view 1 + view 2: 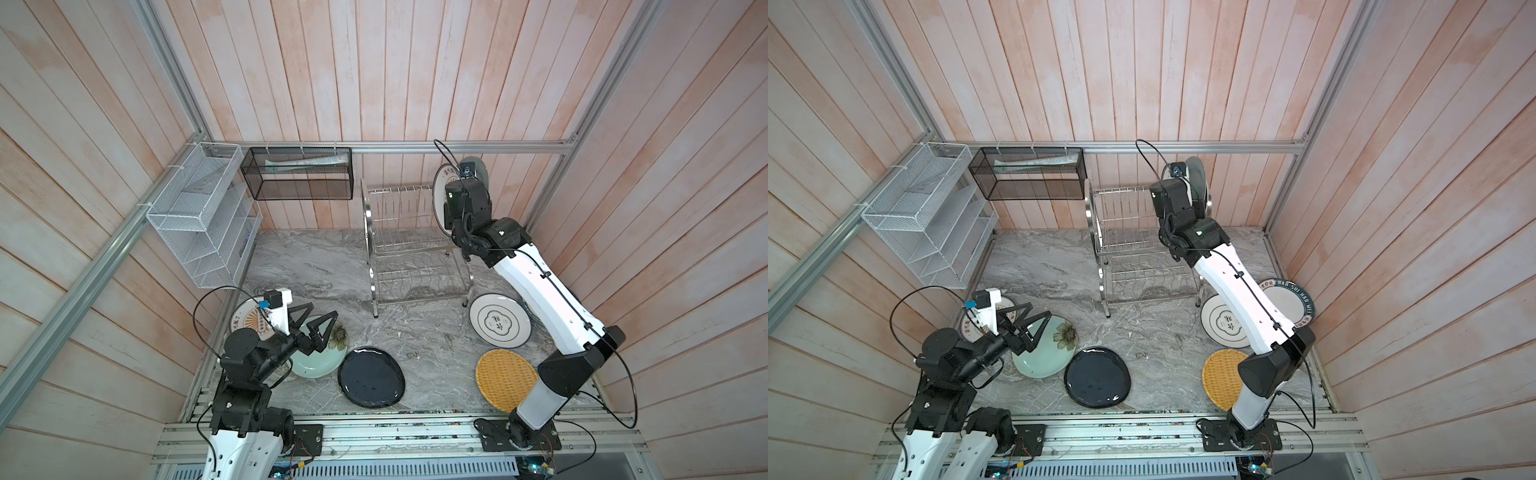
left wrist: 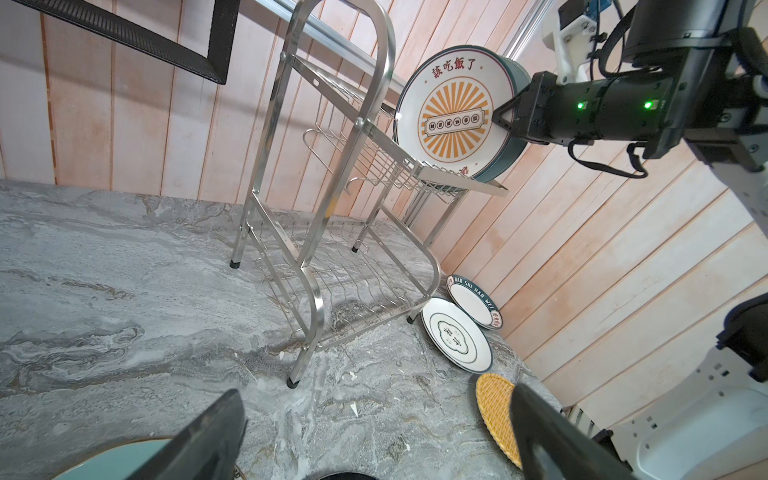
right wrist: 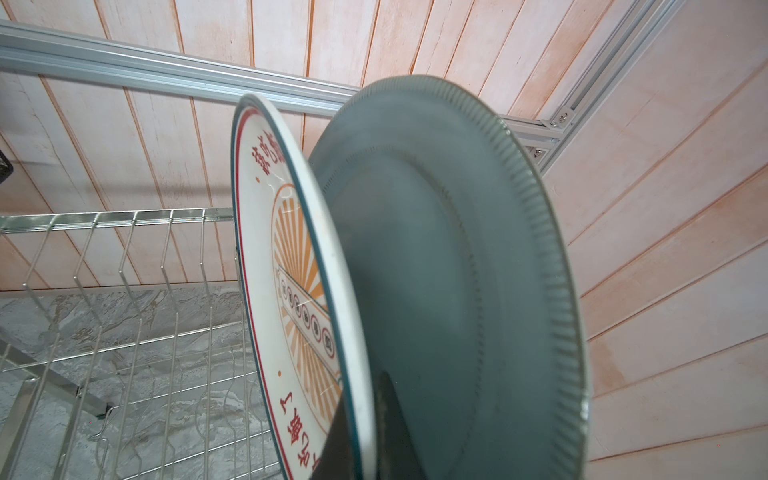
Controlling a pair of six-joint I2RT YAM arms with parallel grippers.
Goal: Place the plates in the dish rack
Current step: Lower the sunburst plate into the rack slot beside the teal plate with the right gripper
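Squarely between right jaws: sunburst plate (upright, rim pinched).

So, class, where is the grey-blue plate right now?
The grey-blue plate stands on edge at the right end of the dish rack's top tier in both top views, just right of the upright orange-sunburst plate.

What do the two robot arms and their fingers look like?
The left arm and right arm have white shells and black joints, with thin black cables alongside. The left gripper has black, triangular open-frame fingers. Green lights glow near the right gripper.
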